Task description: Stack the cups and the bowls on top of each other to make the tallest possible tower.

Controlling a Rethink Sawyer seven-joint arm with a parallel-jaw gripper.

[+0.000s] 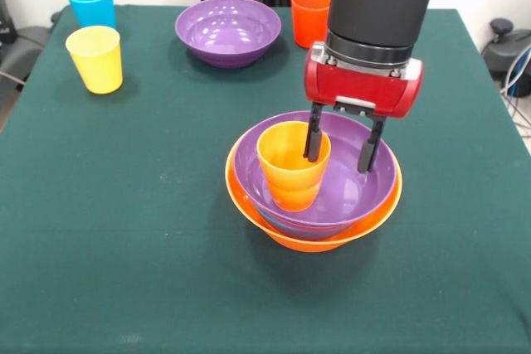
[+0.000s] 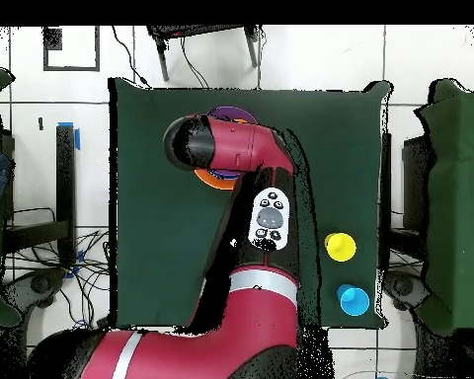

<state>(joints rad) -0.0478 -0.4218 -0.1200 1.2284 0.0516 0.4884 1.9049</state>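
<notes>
The tower stands mid-table: a large orange bowl (image 1: 332, 238) holds a purple bowl (image 1: 365, 192), with a blue sliver (image 1: 270, 217) between them. An orange cup (image 1: 293, 163) stands upright in the purple bowl. My gripper (image 1: 338, 163) is open and reaches down into the purple bowl. One finger (image 1: 314, 134) is inside the cup and the other finger (image 1: 369, 147) is outside its wall. The green bowl is hidden. In the overhead view my arm covers the tower, except an orange and a purple edge (image 2: 209, 179).
At the far side are a second purple bowl (image 1: 228, 31), a red-orange cup (image 1: 310, 16), a light blue cup (image 1: 91, 2) and a yellow cup (image 1: 95, 57). The overhead view shows the yellow cup (image 2: 340, 247) and the light blue cup (image 2: 354, 299).
</notes>
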